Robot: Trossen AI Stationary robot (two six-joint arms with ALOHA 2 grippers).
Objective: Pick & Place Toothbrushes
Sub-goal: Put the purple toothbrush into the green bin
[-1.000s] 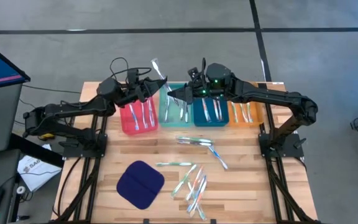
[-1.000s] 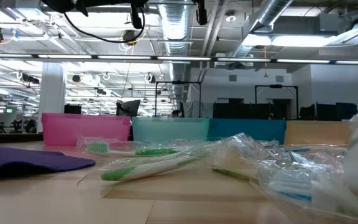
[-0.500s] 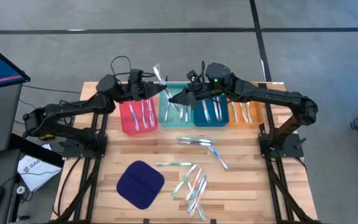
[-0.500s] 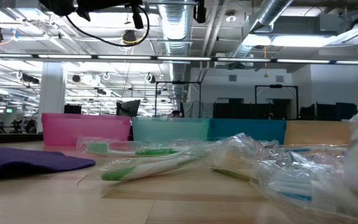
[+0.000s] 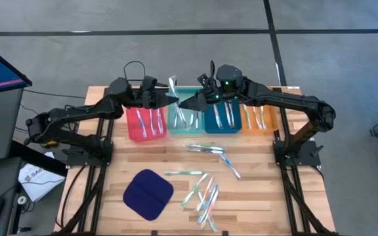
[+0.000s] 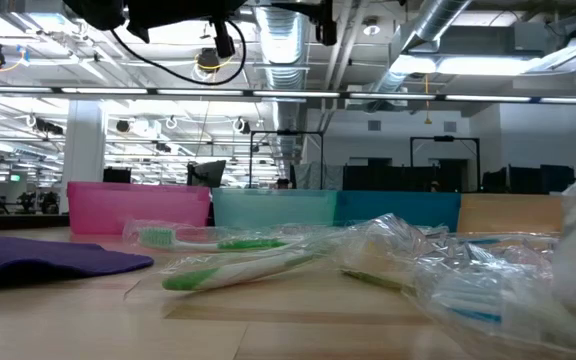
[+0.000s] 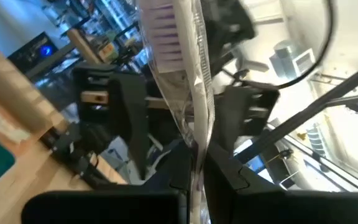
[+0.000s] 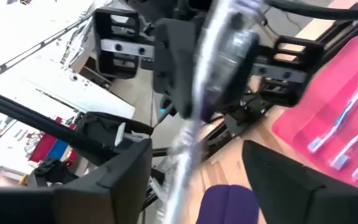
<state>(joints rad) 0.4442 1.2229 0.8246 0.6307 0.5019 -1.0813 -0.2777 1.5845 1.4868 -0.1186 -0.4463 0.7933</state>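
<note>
- Legibly, nothing: no brand name or lettering can be read on the wrappers, the trays or the arms; a sheet of paper (image 5: 37,178) on the floor carries dark print too small to make out.
- Left gripper (image 5: 167,99): clamped tight on a wrapped toothbrush (image 5: 173,86), held above the far left part of the teal tray (image 5: 188,93); the stick rises out past the fingertips.
- Right gripper (image 5: 184,103): fingers spread apart, the wrapped toothbrush still between them but not gripped, tips over the teal tray.
- Red tray (image 5: 146,130), blue tray (image 5: 219,127), orange tray (image 5: 260,128): a row along the table's far side, each with toothbrushes lying inside.
- Loose toothbrushes (image 5: 204,196): a scatter on the wooden table (image 5: 110,172), well apart from both grippers, beside a dark blue cloth pad (image 5: 148,195).
- Left wrist view: bristle head (image 7: 164,25) inside clear wrap, the handle running down between the dark fingers (image 7: 166,174); the overhead view shows only a pale sliver.
- Right wrist view: the wrapped stick (image 8: 213,74) crosses between its open fingers (image 8: 129,168).
- Low view: green-handled brushes (image 6: 218,262) in crinkled wrap in front of the trays; neither gripper's fingertips appear.
</note>
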